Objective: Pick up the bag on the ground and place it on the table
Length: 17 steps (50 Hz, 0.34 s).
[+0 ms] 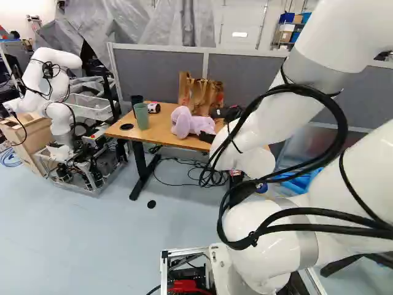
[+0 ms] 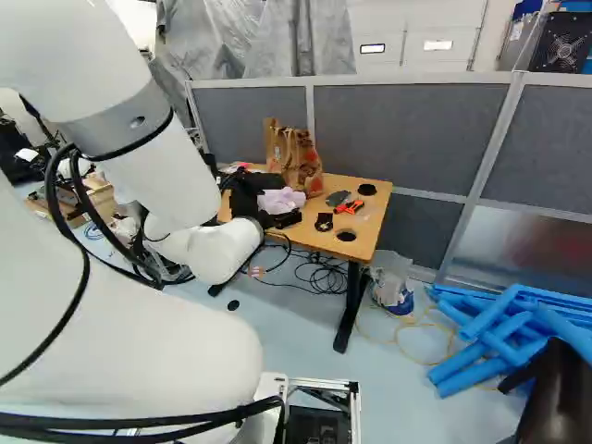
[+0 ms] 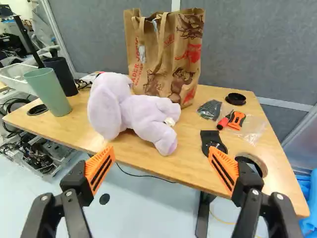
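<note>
A wooden-topped table [image 3: 190, 145] on dark legs carries a brown paper bag [image 3: 166, 54], upright near the back edge, with a lilac plush toy [image 3: 138, 111] lying in front of it. To one side stand a green cup [image 3: 48, 91] and a black cup [image 3: 62, 77]; to the other lie a dark packet [image 3: 210, 110], an orange tool [image 3: 237, 120] and a flat black piece [image 3: 211, 137]
</note>
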Tool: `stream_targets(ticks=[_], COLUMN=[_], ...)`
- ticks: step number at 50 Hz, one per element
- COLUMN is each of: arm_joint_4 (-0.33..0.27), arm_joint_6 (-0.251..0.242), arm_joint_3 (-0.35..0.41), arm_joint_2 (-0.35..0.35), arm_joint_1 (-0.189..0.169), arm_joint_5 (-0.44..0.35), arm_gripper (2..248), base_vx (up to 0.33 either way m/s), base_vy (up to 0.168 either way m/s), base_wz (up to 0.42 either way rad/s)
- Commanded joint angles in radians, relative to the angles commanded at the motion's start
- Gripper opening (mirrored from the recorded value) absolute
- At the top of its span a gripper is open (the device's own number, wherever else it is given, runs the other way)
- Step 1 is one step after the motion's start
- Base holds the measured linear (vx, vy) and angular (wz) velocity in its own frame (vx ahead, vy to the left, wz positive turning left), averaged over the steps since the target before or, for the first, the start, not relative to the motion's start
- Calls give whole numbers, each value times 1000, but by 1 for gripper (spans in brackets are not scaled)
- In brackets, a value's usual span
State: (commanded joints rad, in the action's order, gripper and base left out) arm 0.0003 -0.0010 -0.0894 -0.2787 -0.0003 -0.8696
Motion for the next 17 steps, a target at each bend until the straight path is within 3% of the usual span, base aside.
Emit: stream_targets(ticks=[17], arm_joint_4=[0], arm_joint_6=[1], arm_joint_3=[2], arm_joint_2=[-1], arm_joint_1=[0], arm_joint_5=[-3], arm_gripper=[247], base_vx=[0], base_vy=[0], base_wz=[0])
